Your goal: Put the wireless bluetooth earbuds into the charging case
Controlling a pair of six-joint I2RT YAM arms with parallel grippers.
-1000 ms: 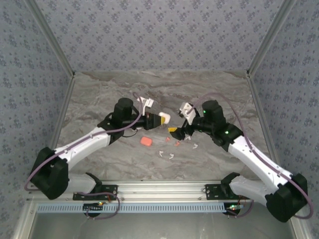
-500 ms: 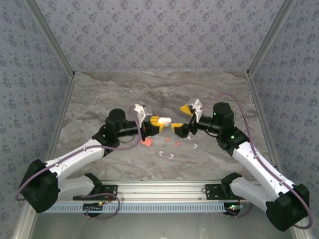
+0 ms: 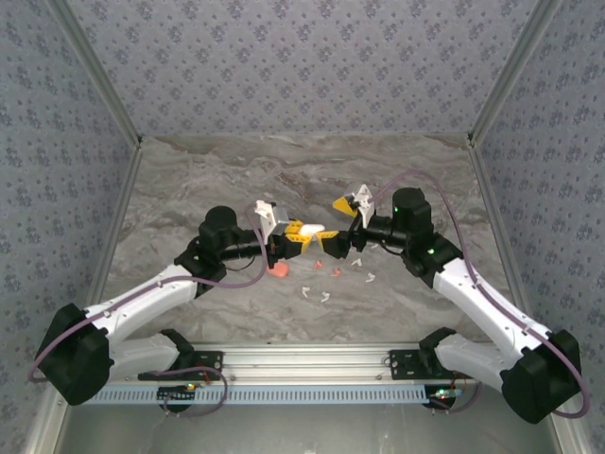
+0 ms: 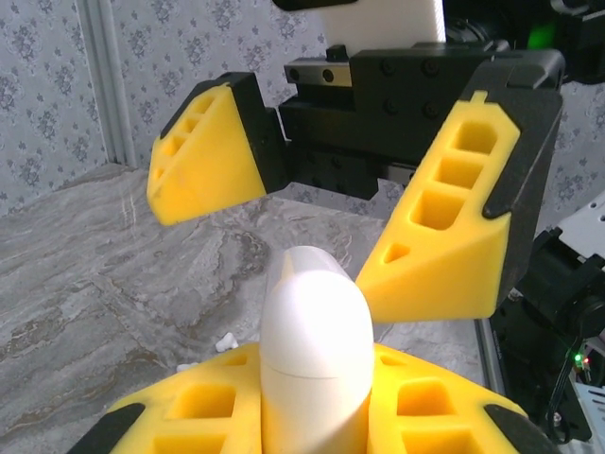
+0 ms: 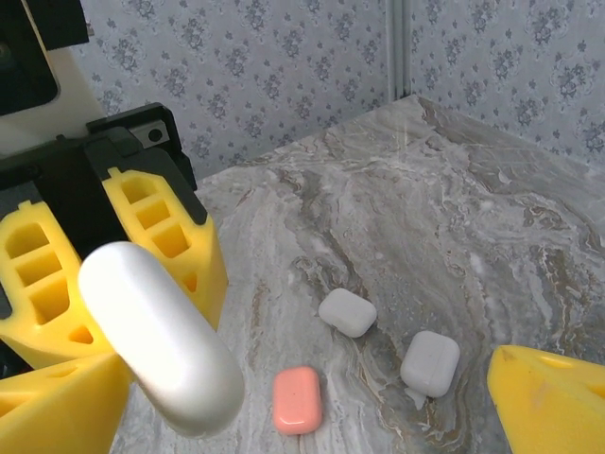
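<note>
The left gripper (image 3: 297, 233) is closed on the white charging case (image 3: 314, 230). The case is held clear of the table (image 3: 189, 189), with its long axis pointed right at the right gripper (image 3: 339, 227). That gripper is spread wide and empty, and the case's free end is flanked by its jaws. The earbuds (image 3: 308, 291) are seen scattered on the table, nearer than both grippers.

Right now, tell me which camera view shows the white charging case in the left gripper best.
The left wrist view: the white charging case stands close and centred, its lid seam visible, clamped in the left gripper. The right wrist view shows the case side-on; the top external view, just a small white blob.
</note>
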